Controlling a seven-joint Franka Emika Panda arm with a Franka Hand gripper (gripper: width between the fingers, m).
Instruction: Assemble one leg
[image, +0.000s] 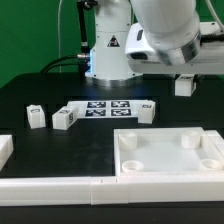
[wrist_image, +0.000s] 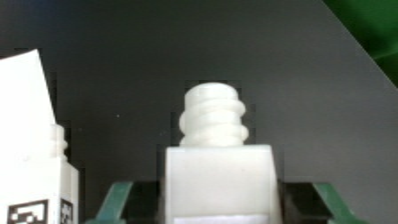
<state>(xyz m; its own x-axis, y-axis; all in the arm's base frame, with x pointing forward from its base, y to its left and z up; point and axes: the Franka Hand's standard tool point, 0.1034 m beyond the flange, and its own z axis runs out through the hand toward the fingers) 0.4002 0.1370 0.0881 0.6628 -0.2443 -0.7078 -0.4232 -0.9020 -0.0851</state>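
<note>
My gripper is shut on one leg, a small white block, and holds it in the air above the black table at the exterior view's right. In the wrist view the leg fills the middle, its ribbed screw end pointing away, between the green fingers of my gripper. Three more legs lie on the table: two at the exterior view's left and one right of the marker board. Another white tagged part shows at the wrist view's edge.
The marker board lies mid-table in front of the robot base. A large flat white square panel with round corner recesses sits at the front right. A long white wall runs along the front edge, with a white piece at the far left.
</note>
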